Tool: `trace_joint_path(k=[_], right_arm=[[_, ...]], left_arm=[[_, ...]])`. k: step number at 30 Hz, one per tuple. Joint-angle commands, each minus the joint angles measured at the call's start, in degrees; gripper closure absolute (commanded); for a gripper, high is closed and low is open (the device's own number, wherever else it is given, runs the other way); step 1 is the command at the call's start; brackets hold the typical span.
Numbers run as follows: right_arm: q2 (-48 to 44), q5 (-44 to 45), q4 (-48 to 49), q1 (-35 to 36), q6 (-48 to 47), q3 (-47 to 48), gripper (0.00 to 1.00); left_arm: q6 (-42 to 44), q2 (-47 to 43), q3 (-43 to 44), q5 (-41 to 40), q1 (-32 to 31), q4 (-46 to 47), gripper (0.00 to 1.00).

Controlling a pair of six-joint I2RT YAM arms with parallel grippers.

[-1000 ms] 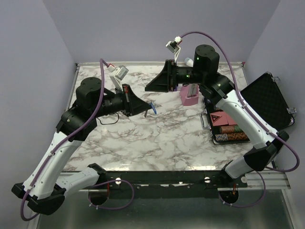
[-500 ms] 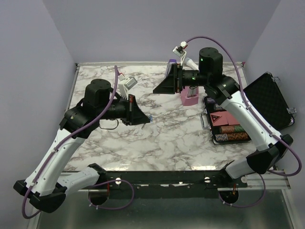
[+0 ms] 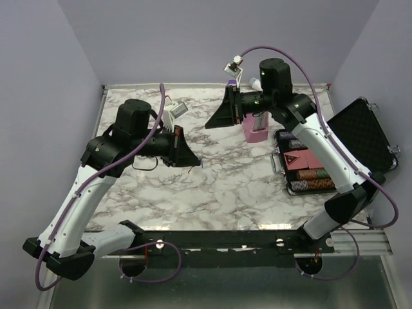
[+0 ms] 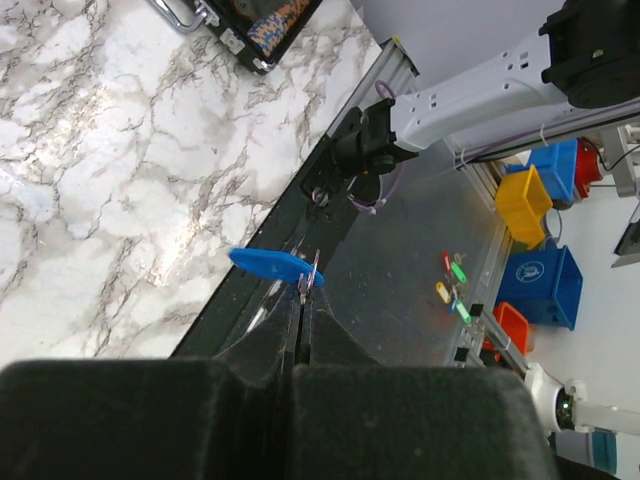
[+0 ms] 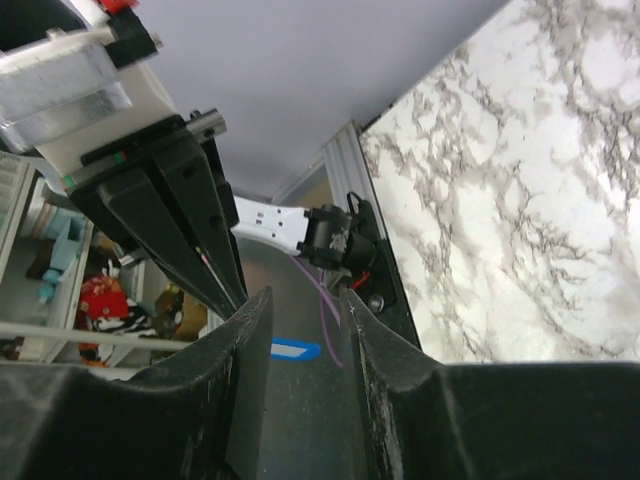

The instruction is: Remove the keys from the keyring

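Your keyring's tag is a small, bright-blue flat oval with a smooth face and a pale metal bit at one narrow end. In the left wrist view its long axis runs almost level, dipping slightly toward the right. The rounded blue end points left, and the metal end sits on the right, at the tips of the left gripper [image 4: 303, 300]. The blue body therefore lies across the line of the fingers rather than along it.

Your left gripper is pressed together, its two fingers meeting in a thin seam and pinching the tag by that metal end. From above, the tag is only a blue speck at that gripper's tip (too small there to read its shape), held over the marbled worktop [image 4: 90, 150], left of middle.

Your right gripper [image 5: 303, 305] has its fingers spread with a plain gap between them. It sits farther back and to the right, apart from the left one. Just beyond it stands a pink metronome [image 3: 256, 132], beside an open case [image 3: 302, 174].
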Motion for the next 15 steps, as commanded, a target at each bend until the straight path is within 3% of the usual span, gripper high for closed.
trace_joint_path(k=[1, 15], right_arm=[[4.1, -5.9, -16.3, 0.0, -9.9, 5.4, 0.61], [-0.6, -7.2, -15.3, 0.3, -10.4, -2.3, 0.61]], left_arm=[[-0.7, 1.7, 1.0, 7.6, 2.6, -0.7, 1.0], [-7.7, 7.7, -0.1, 15.3, 4.6, 5.7, 1.0]])
